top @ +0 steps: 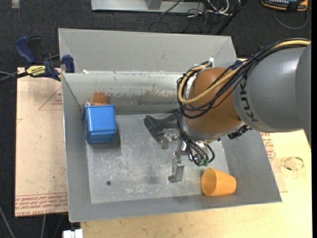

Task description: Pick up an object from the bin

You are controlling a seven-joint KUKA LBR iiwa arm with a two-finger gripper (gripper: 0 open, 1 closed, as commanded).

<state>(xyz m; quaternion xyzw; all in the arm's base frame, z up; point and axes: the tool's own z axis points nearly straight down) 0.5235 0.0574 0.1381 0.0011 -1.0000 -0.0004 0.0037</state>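
My gripper [172, 157] hangs low over the middle of the bin floor, open, with nothing between its fingers. One fingertip [176, 173] is down near the floor; the other [166, 142] is beside a dark grey angular thing [157, 123] lying toward the back wall. An orange cup [217, 182] lies on its side at the front right, just right of the gripper and apart from it. A blue box [100, 124] stands at the back left.
A small orange-brown thing [100, 98] is wedged behind the blue box against the back wall. The arm and its orange cover with cables overhang the bin's right half. Bare floor spreads across the front left.
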